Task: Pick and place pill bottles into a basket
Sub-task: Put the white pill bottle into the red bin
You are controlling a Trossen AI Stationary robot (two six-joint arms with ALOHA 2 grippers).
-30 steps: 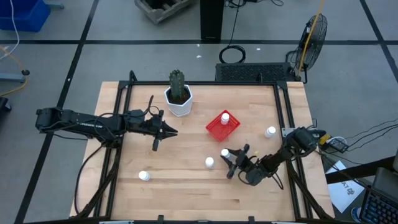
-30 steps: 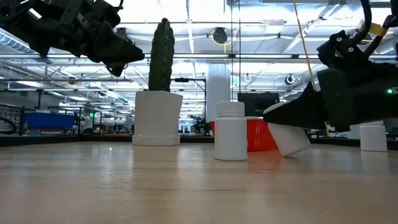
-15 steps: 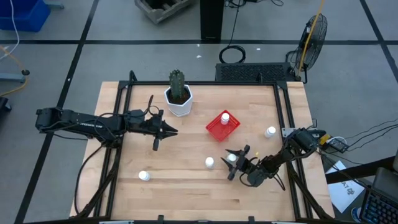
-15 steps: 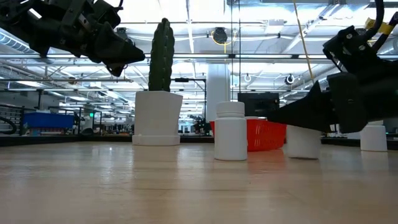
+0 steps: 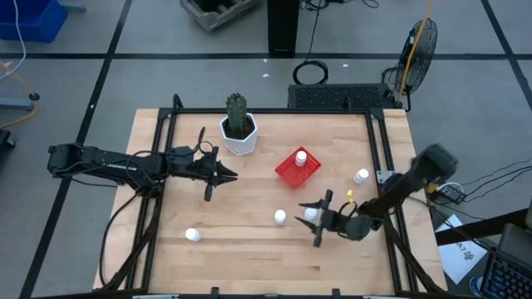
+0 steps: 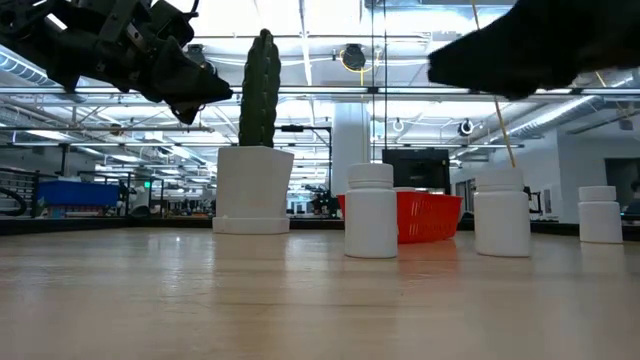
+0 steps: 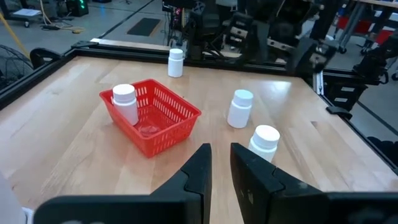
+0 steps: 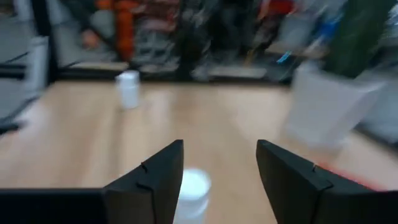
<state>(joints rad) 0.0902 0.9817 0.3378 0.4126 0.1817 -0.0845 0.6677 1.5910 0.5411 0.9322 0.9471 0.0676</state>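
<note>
The red basket [image 5: 298, 169] stands right of the table's middle, with one white pill bottle [image 5: 301, 155] upright inside it. Other pill bottles stand upright on the wood: one [image 5: 281, 217] near the middle, one [image 5: 361, 176] at the right, one [image 5: 192, 235] near the front left. My right gripper [image 5: 319, 220] hangs open above another upright bottle [image 6: 502, 212], clear of its cap [image 8: 193, 185]. My left gripper [image 5: 226, 176] is shut and hovers left of the basket [image 7: 152, 118], holding nothing.
A white faceted pot with a green cactus [image 5: 239, 133] stands at the far side, left of the basket. Black frame rails [image 5: 384, 158] run along the table's edges. Bare wood lies between the front bottles and the near edge.
My right gripper had a bottle tilted between its fingers, set it upright on the table, let go and rose well above it, rolling a little. The bottle stays standing where it was put.
</note>
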